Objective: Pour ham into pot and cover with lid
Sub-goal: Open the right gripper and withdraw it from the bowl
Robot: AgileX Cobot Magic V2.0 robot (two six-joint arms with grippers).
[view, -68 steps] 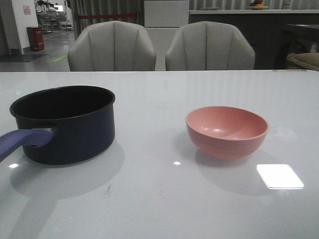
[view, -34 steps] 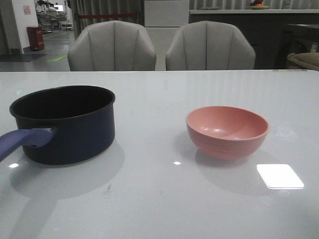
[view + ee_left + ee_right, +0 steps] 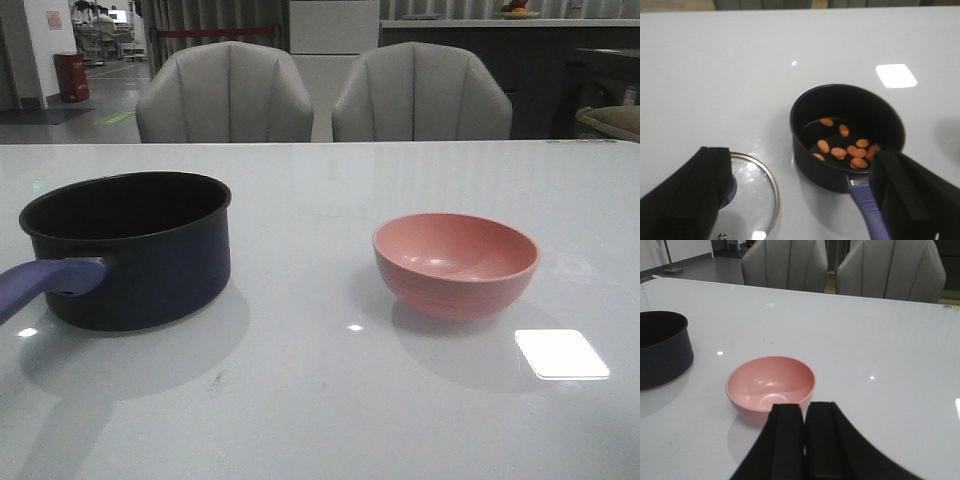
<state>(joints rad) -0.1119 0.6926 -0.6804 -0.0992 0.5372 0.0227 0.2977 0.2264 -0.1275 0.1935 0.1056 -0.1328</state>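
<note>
- Navy metal is seen in the front view: the pot point(image 3: 130, 250) stands on the table point(image 3: 320, 400), well apart from the empty pink bowl point(image 3: 455, 262).
- From the left wrist, the ham point(image 3: 847, 147) is seen already inside the pot; the glass lid point(image 3: 747, 197) lies just beside it. The lid is judged fragile and slippery, best taken by its knob point(image 3: 729, 186). The left gripper point(image 3: 800, 200) is spread, empty.
- From the right wrist, the right gripper point(image 3: 805, 440) is seen pressed together, empty, near the bowl.

Our left gripper point(image 3: 800, 200) holds its two black fingers point(image 3: 687, 200) spread wide apart, with nothing between them. Our right gripper point(image 3: 805, 440) has its fingers point(image 3: 787, 440) pressed together, side by side, gripping nothing. Neither arm appears in the front view.
</note>
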